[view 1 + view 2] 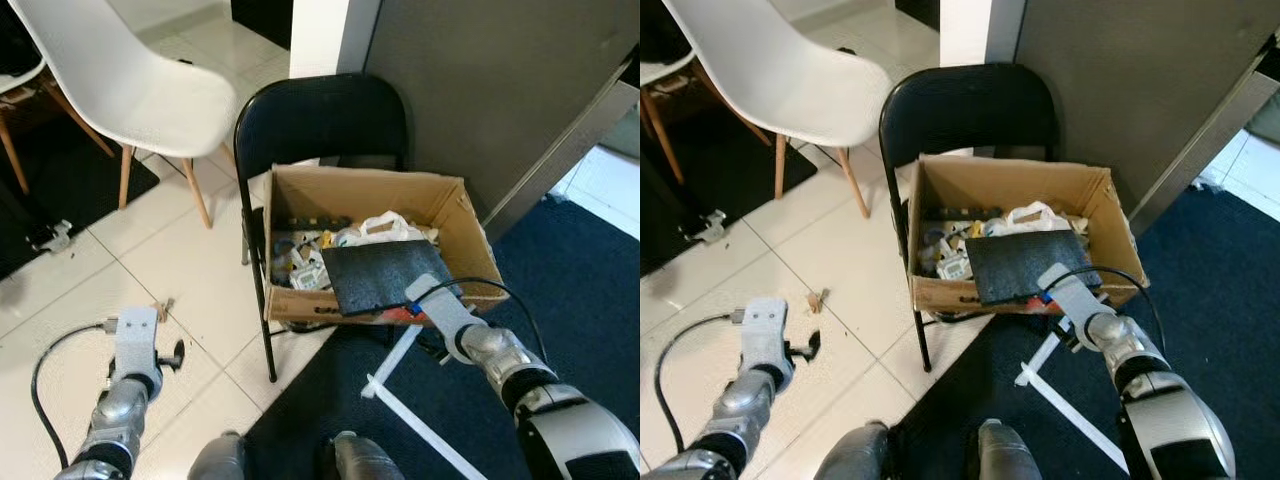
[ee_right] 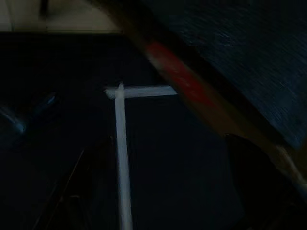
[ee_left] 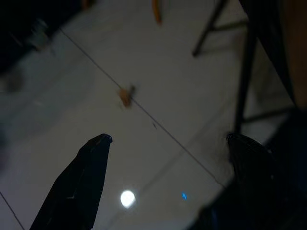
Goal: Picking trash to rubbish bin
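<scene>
A cardboard box (image 1: 362,181) used as the rubbish bin stands on a black folding chair (image 1: 318,116) and holds several pieces of trash (image 1: 300,262). A black flat sheet (image 1: 385,275) lies across the box's front edge. My right arm (image 1: 470,340) reaches to that front edge; in the right wrist view the right gripper (image 2: 163,191) is open over dark carpet, with nothing between its fingers. My left gripper (image 3: 169,138) hangs open low over the tiles. A small brown scrap (image 1: 163,307) lies on the floor just beyond it.
A white L-shaped strip (image 1: 400,400) lies on the dark blue carpet (image 1: 570,300) below the box. A white chair (image 1: 130,80) stands at the back left, and a grey wall (image 1: 480,80) rises behind the box. My feet (image 1: 220,460) show at the bottom.
</scene>
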Robot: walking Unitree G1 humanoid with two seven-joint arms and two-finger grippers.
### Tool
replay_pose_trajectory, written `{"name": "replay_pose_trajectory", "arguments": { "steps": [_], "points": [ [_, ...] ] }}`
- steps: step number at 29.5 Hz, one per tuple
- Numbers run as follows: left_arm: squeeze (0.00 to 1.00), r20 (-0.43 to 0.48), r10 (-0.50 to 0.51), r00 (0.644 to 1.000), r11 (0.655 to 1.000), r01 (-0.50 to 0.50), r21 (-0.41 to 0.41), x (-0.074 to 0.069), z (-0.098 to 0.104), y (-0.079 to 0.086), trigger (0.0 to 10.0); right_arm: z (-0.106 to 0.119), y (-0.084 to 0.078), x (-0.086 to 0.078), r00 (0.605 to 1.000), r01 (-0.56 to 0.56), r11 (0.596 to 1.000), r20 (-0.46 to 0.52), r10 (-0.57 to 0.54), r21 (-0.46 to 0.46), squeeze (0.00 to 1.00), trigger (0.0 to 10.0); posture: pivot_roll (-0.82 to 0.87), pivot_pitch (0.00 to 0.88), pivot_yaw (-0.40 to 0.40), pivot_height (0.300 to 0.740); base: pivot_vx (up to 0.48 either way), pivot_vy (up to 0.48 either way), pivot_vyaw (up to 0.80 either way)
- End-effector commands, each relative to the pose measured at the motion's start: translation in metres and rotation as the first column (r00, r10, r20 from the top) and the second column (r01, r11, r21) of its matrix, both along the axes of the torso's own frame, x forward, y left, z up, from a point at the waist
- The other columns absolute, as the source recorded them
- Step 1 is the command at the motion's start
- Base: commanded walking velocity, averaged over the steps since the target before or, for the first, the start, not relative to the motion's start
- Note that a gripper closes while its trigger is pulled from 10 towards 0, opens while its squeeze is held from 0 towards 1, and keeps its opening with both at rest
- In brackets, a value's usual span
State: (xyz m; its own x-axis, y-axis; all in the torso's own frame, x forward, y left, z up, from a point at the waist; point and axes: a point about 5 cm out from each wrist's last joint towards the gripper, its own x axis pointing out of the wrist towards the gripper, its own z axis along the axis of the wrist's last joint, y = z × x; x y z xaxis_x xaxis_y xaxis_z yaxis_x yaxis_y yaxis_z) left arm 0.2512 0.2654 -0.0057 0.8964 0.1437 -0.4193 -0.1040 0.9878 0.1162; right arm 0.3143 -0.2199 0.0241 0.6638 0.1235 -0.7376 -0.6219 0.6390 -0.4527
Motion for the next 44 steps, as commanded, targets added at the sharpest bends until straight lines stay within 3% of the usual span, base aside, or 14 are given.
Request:
{"name": "replay_pose_trajectory", "arguments": {
  "steps": [1, 8, 14, 19, 20, 21, 22, 24, 25, 26, 30, 35, 39, 44],
  "points": [
    [0.0, 0.028, -0.001, 1.0, 1.0, 0.0, 0.018, -0.003, 0.004, 0.007, 10.0, -0.005, 0.001, -0.004, 0.997, -0.054, 0.997, -0.06, 0.051, -0.053, 0.0, 10.0, 0.1, 0.245, -0.091, 0.74, 0.0, 0.0, 0.0],
    [0.0, 0.151, -0.077, 0.986, 0.996, 0.07, 0.052, 0.004, 0.025, 0.007, 10.0, 0.005, 0.004, 0.003, 0.982, -0.129, 0.991, -0.141, 0.123, -0.04, 0.0, 10.0, 0.11, 0.26, -0.103, 0.74, 0.0, 0.0, 0.0],
    [0.0, 0.204, -0.198, 0.959, 0.978, 0.207, -0.025, 0.001, 0.031, -0.008, 10.0, 0.018, 0.011, 0.014, 0.973, -0.186, 0.982, -0.149, 0.178, -0.044, 0.0, 10.0, 0.11, 0.274, -0.108, 0.74, 0.0, 0.0, 0.0],
    [0.0, 0.213, -0.432, 0.876, 0.841, 0.476, -0.255, -0.021, 0.028, -0.037, 10.0, 0.027, 0.02, 0.022, 0.968, -0.22, 0.974, -0.137, 0.211, -0.052, 0.0, 10.0, 0.12, 0.281, -0.112, 0.74, 0.0, 0.0, 0.0],
    [0.0, 0.213, -0.432, 0.876, 0.841, 0.476, -0.255, -0.021, 0.028, -0.037, 10.0, 0.027, 0.02, 0.022, 0.968, -0.22, 0.974, -0.137, 0.211, -0.052, 0.0, 10.0, 0.12, 0.281, -0.112, 0.74, 0.0, 0.0, 0.0],
    [0.0, 0.201, -0.52, 0.83, 0.76, 0.557, -0.335, -0.034, 0.027, -0.044, 10.0, 0.028, 0.02, 0.023, 0.967, -0.224, 0.973, -0.135, 0.215, -0.054, 0.0, 10.0, 0.11, 0.284, -0.111, 0.74, 0.0, 0.0, 0.0],
    [0.0, 0.194, -0.558, 0.807, 0.715, 0.587, -0.381, -0.042, 0.027, -0.047, 10.0, 0.029, 0.02, 0.023, 0.967, -0.225, 0.973, -0.137, 0.216, -0.054, 0.0, 10.0, 0.11, 0.285, -0.11, 0.74, 0.0, 0.0, 0.0],
    [0.0, 0.19, -0.578, 0.794, 0.69, 0.6, -0.406, -0.046, 0.027, -0.048, 10.0, 0.029, 0.02, 0.024, 0.966, -0.226, 0.973, -0.138, 0.217, -0.054, 0.0, 10.0, 0.11, 0.285, -0.11, 0.74, 0.0, 0.0, 0.0],
    [0.0, 0.183, -0.605, 0.775, 0.661, 0.617, -0.428, -0.051, 0.027, -0.049, 10.0, 0.031, 0.02, 0.024, 0.966, -0.227, 0.972, -0.138, 0.218, -0.057, 0.0, 10.0, 0.11, 0.289, -0.108, 0.74, 0.0, 0.0, 0.0],
    [0.0, 0.164, -0.653, 0.74, 0.604, 0.638, -0.477, -0.062, 0.027, -0.048, 10.0, 0.034, 0.018, 0.026, 0.967, -0.224, 0.973, -0.134, 0.214, -0.063, 0.0, 10.0, 0.11, 0.291, -0.106, 0.74, 0.0, 0.0, 0.0],
    [0.0, 0.165, -0.679, 0.715, 0.559, 0.65, -0.515, -0.069, 0.033, -0.046, 10.0, 0.037, 0.014, 0.028, 0.971, -0.214, 0.974, -0.126, 0.205, -0.07, 0.0, 10.0, 0.1, 0.301, -0.105, 0.74, 0.0, 0.0, 0.0],
    [0.0, 0.164, -0.692, 0.703, 0.536, 0.653, -0.535, -0.072, 0.038, -0.046, 10.0, 0.043, 0.015, 0.032, 0.978, -0.191, 0.981, -0.092, 0.188, -0.03, 0.0, 10.0, 0.1, 0.306, -0.108, 0.74, 0.0, 0.0, 0.0],
    [0.0, 0.157, -0.698, 0.699, 0.532, 0.652, -0.54, -0.075, 0.04, -0.048, 10.0, 0.055, 0.031, 0.042, 0.986, -0.169, 0.98, 0.023, 0.167, 0.105, 0.0, 10.0, 0.12, 0.312, -0.111, 0.74, 0.0, 0.0, 0.0],
    [0.0, 0.154, -0.701, 0.696, 0.519, 0.647, -0.558, -0.082, 0.043, -0.051, 10.0, 0.071, 0.046, 0.054, 0.983, -0.157, 0.976, 0.121, 0.139, 0.153, 0.0, 10.0, 0.13, 0.317, -0.115, 0.74, 0.0, 0.0, 0.0]
  ]
}}
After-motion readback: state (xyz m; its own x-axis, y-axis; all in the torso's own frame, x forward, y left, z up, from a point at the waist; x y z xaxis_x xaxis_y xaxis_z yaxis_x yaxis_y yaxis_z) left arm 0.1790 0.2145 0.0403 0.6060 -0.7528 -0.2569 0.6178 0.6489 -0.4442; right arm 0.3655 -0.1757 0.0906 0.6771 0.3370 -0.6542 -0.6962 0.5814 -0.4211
